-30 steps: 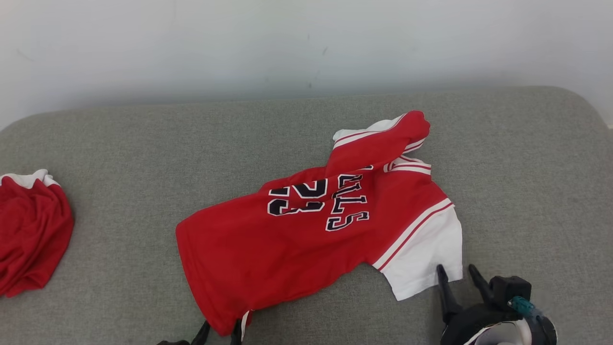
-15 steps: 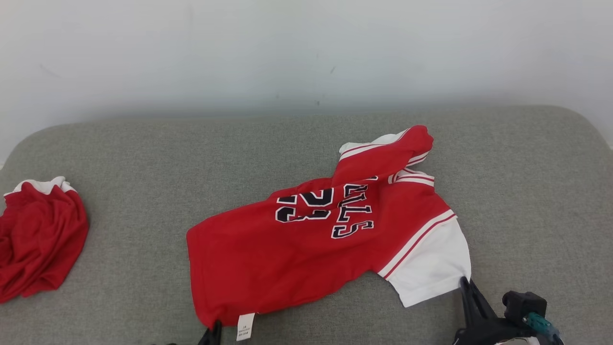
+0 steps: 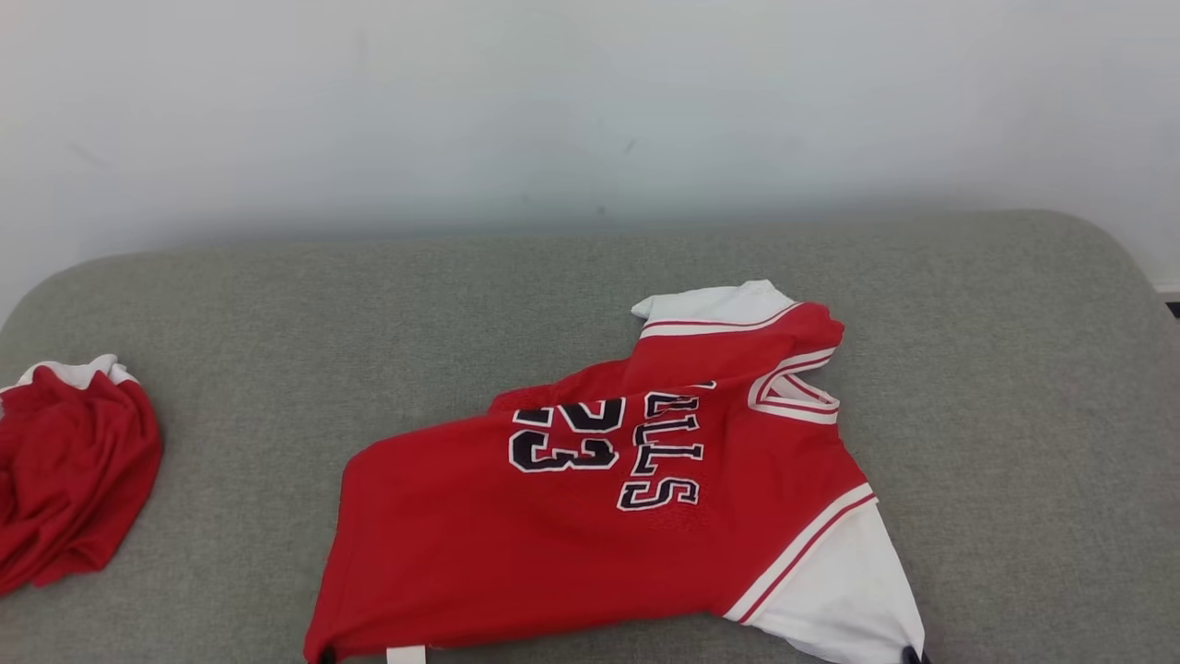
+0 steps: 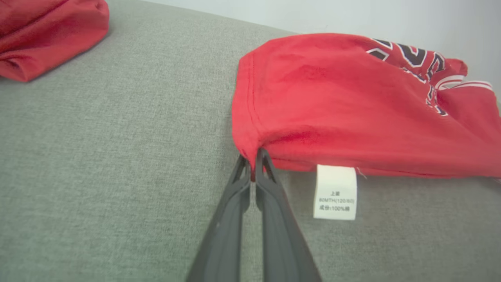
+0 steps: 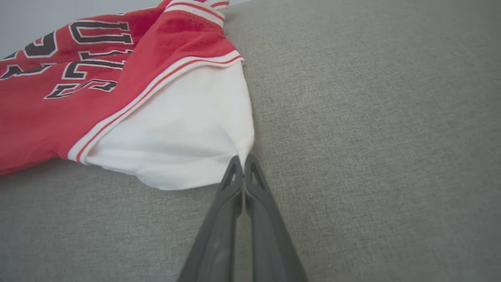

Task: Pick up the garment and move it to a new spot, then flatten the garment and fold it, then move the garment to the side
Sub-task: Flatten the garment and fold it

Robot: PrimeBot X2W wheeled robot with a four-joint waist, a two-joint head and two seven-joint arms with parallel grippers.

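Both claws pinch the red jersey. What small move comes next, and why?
Probably open both together slightly: the left gripper is shut on the jersey at its hem corner, the right gripper on its white sleeve, and it has already been tugged flatter.

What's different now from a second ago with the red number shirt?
Both end effectors closed on the jersey: the left end effector pinched its red hem corner, the right end effector its white sleeve. The jersey got tugged flatter, so its collar shows. The crumpled red garment stayed put on the grey cushion.
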